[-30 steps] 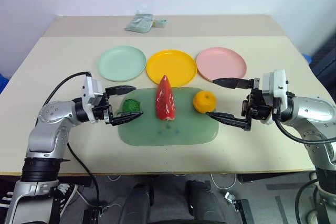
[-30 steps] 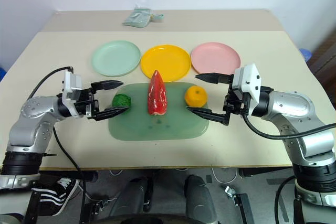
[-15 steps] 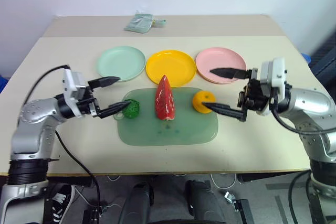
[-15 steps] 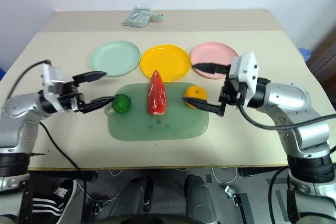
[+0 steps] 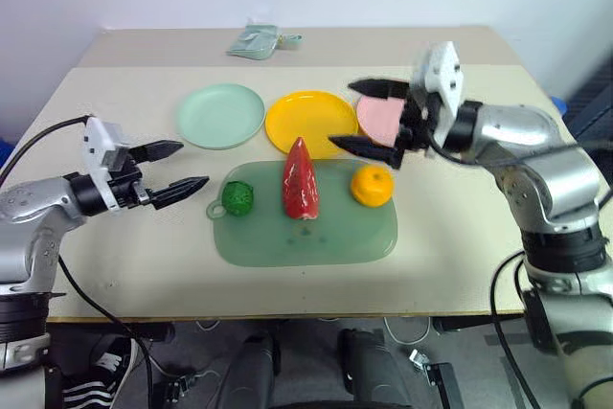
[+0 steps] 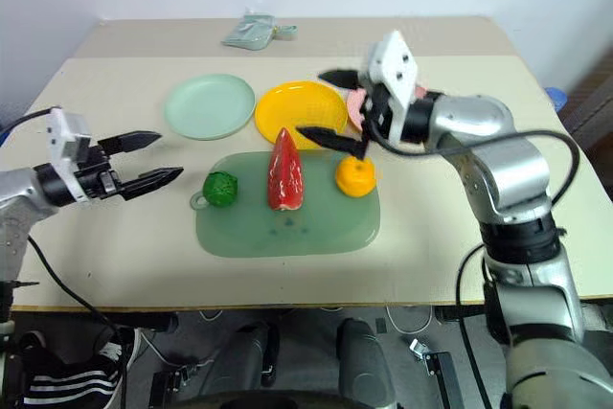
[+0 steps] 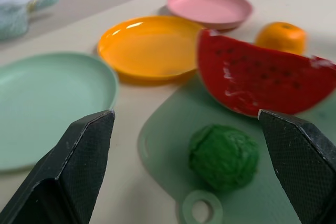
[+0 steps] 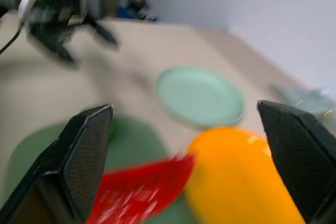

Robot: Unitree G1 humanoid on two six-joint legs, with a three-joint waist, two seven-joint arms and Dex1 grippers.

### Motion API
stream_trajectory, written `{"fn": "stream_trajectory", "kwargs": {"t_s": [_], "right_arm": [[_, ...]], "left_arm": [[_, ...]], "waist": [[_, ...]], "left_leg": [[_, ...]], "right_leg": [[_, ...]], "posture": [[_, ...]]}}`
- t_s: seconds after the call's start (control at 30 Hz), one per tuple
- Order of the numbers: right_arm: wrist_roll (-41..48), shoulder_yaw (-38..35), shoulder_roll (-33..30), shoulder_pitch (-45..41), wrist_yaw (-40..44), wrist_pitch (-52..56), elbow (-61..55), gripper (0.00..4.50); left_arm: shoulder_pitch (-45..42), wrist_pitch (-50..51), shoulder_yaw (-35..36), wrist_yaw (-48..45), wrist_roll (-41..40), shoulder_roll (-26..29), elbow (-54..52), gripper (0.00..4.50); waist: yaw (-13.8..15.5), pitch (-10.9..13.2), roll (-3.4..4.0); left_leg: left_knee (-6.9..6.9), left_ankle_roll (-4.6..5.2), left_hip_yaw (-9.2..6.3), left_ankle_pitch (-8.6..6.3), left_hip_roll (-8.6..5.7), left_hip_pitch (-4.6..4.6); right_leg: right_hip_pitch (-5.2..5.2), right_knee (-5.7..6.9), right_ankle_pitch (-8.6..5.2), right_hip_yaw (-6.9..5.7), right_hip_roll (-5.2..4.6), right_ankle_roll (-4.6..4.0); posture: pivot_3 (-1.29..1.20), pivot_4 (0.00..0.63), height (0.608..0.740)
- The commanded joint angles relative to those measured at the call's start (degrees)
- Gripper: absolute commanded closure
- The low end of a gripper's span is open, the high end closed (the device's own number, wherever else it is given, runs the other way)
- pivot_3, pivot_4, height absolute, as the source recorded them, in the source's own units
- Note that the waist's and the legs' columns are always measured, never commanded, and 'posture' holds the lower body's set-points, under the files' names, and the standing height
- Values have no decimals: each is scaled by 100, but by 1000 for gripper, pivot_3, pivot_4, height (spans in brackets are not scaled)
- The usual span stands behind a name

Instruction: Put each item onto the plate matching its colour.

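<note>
On the pale green mat [image 5: 306,232] lie three items: a dark green bumpy lump [image 5: 237,197], a red seeded wedge [image 5: 301,182] and a round orange fruit [image 5: 373,185]. Behind the mat stand the mint green plate [image 5: 220,115], the yellow plate [image 5: 311,122] and the pink plate [image 5: 376,120], the pink one partly hidden by my right arm. My left gripper [image 5: 193,165] is open and empty, left of the mat and apart from the green lump [image 7: 224,156]. My right gripper [image 5: 341,114] is open and empty, raised above the yellow plate's right edge, behind the orange.
A crumpled pale green packet [image 5: 257,41] lies at the table's back edge. The mat has a small ring handle [image 5: 216,209] at its left corner, next to the green lump. Bare table [image 5: 124,246] stretches in front of the mat and on both sides.
My right gripper has risen and swung left, from beside the orange to above the plates. My left gripper has drawn back to the left, away from the green lump. Both stay open.
</note>
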Motion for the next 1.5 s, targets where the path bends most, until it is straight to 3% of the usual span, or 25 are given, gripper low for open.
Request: {"fn": "stream_trajectory", "kwargs": {"t_s": [0.03, 0.17, 0.33, 0.47, 0.6, 0.73, 1.0, 1.1, 1.17, 1.37, 1.5], "right_arm": [[10, -54, -73, -29, -86, 234, -372, 38], [61, -120, -140, 282, 51, 205, -593, 38], [102, -81, -162, 415, 120, 348, -632, 38], [358, 62, -524, 643, 687, 629, -959, 38], [530, 157, -820, 766, 1031, 881, -1209, 38], [572, 131, -718, 753, 933, 917, -1257, 38], [539, 130, -610, 694, 893, 869, -1157, 38], [504, 143, -573, 669, 863, 834, -1130, 0], [492, 136, -555, 654, 840, 820, -1121, 0], [375, 93, -441, 661, 675, 655, -1036, 0], [167, 80, -181, 554, 339, 503, -778, 0]], "left_arm": [[26, 468, 33, 197, -177, 82, -488, 0], [152, 1410, -172, 443, -448, 94, -980, 0], [272, 1253, -447, 672, -158, -80, -1292, 0], [446, 495, -922, 944, 668, -186, -1371, 0], [493, 274, -883, 974, 726, -354, -1283, 0], [415, 333, -986, 989, 720, -533, -1145, 0], [314, -214, -1540, 1072, 1441, -764, -678, 0], [309, -422, -1576, 1048, 1465, -917, -594, 807], [267, -283, -1506, 1090, 1324, -1036, -703, 1725], [-447, -407, -1164, 1598, 1335, -1395, -293, 1725], [-1362, -727, -909, 2458, 1716, -1630, 693, 1725]], "waist": [[-3, 0, 0], [-25, 0, 0], [-18, 0, 1], [-1, 0, 0], [-4, 0, 0], [-6, 0, 0], [5, 0, 0], [-1, 0, 0], [4, 0, 0], [8, 0, -1], [7, 0, -1]], "left_leg": [[-3, 0, 1, 0, 0, 0], [-6, 1, 2, 0, 0, -1], [-2, 0, 4, 0, 0, 0], [-1, 0, 5, 0, -1, 0], [-2, 0, 4, 0, 0, 1], [-1, 0, 4, 0, 0, 1], [2, 0, 4, 0, -1, 0], [1, 0, 4, 0, -1, 1], [1, 0, 4, 0, -1, 0], [8, 0, 2, 0, -1, -2], [8, 0, 2, 0, -2, -1]], "right_leg": [[1, -3, 0, 0, -1, 0], [-1, -5, 0, 1, 0, 0], [-1, -2, 0, 3, 0, 0], [1, -5, 0, 3, -1, 0], [1, -5, 0, 2, 0, -1], [1, -5, 0, 2, 0, -1], [2, -4, 0, 2, -1, 0], [2, -4, 0, 2, 0, 0], [2, -5, 0, 2, -1, 0], [3, -3, 1, 1, -1, 1], [3, -2, 1, 1, 0, 1]], "posture": [[0, 150, 740], [0, 150, 740], [0, 150, 740], [0, 150, 740], [0, 150, 740], [0, 150, 740], [0, 150, 740], [0, 150, 740], [0, 150, 740], [0, 150, 740], [0, 150, 740]]}}
